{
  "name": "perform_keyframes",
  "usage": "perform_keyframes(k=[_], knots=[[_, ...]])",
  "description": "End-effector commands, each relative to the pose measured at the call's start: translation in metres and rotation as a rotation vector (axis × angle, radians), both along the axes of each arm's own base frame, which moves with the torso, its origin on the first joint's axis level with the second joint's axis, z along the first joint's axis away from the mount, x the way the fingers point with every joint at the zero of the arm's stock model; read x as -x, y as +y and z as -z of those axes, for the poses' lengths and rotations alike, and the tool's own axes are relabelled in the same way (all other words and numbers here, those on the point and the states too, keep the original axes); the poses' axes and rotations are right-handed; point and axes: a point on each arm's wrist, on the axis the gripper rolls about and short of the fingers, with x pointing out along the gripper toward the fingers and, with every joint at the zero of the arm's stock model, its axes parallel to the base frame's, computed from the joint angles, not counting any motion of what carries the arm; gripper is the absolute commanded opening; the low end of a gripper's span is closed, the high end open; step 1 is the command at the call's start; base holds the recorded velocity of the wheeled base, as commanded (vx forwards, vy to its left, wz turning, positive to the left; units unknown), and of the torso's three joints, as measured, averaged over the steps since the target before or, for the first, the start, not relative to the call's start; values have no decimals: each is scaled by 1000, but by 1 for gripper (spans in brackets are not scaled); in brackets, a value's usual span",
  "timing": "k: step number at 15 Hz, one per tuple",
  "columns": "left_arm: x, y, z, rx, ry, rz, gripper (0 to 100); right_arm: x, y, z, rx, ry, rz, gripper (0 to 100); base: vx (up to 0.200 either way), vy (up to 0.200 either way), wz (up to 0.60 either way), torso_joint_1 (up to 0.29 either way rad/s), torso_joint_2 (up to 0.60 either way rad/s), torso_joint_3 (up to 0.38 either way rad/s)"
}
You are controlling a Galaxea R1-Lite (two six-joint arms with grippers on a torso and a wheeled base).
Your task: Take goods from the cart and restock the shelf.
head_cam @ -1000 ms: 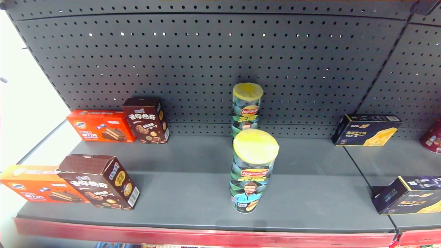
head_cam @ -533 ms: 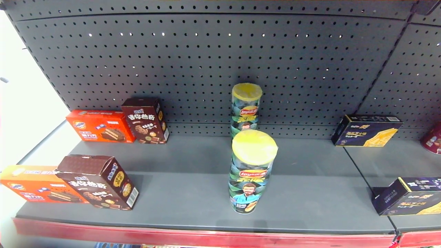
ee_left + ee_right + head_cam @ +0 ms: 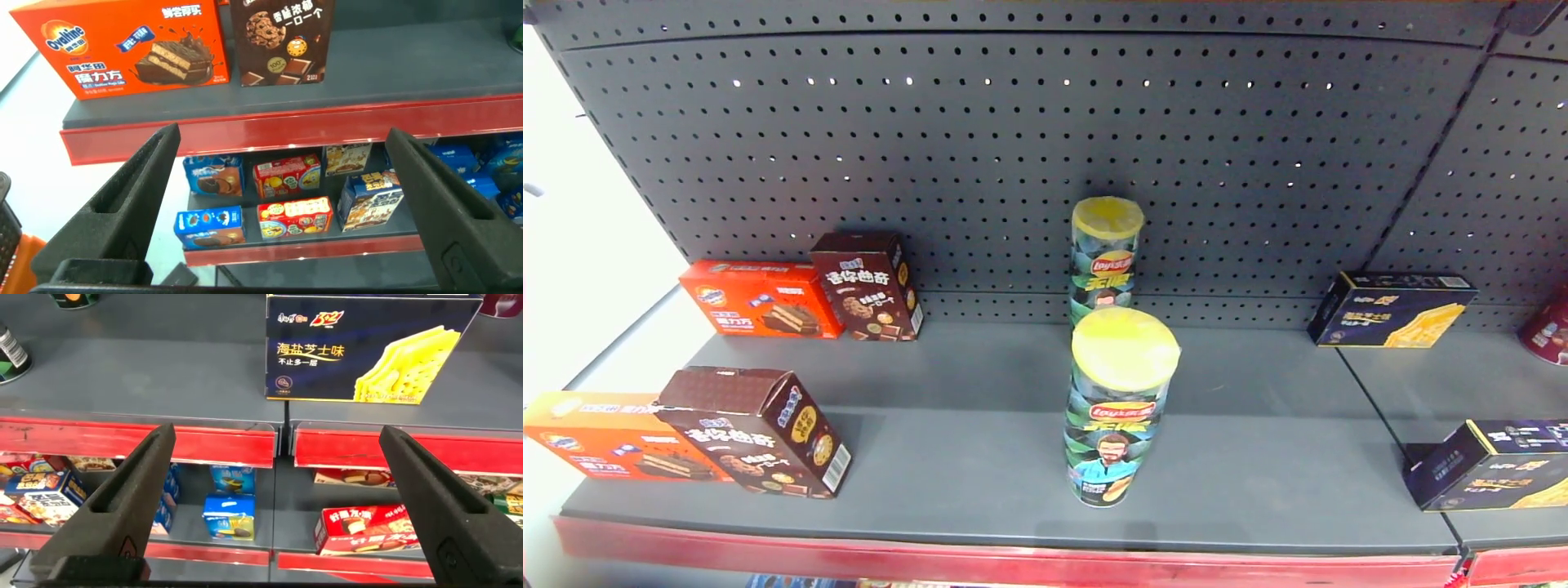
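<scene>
Two chip cans with yellow lids stand on the dark grey shelf (image 3: 980, 457), one at the front (image 3: 1117, 408) and one behind it (image 3: 1106, 253) by the pegboard. Orange boxes (image 3: 760, 298) (image 3: 613, 437) and brown cookie boxes (image 3: 870, 286) (image 3: 760, 433) sit to the left. Dark blue boxes (image 3: 1392, 309) (image 3: 1494, 464) lie to the right. My left gripper (image 3: 278, 212) is open, held in front of the shelf's red edge (image 3: 286, 126) below an orange box (image 3: 135, 45) and a brown box (image 3: 282, 41). My right gripper (image 3: 274, 506) is open, facing a dark blue box (image 3: 368, 347).
A lower shelf holds several small snack boxes (image 3: 286, 200) (image 3: 359, 527). A perforated back panel (image 3: 1013, 147) closes the shelf behind. A red round container (image 3: 1547, 331) sits at the far right. Bare shelf surface lies between the cans and the boxes on either side.
The head view has shifted very slightly; the goods on the shelf have not moved.
</scene>
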Motion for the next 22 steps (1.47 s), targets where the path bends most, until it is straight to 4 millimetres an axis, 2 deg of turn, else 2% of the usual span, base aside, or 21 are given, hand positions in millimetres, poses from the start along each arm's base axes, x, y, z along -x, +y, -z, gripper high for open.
perform_keyframes(k=[1,11,13,22], knots=[[0,0,0,-2,2,0,100,0,0,0,0,1,-1,100,0,0,0,0,0,0],[0,0,0,3,2,0,100,0,0,0,2,3,-1,100,0,0,0,0,0,0],[0,0,0,3,2,-2,100,0,0,0,2,3,-1,100,-200,0,0,0,2,2],[0,0,0,2,2,-2,100,0,0,0,0,3,-1,100,0,0,0,0,0,0]])
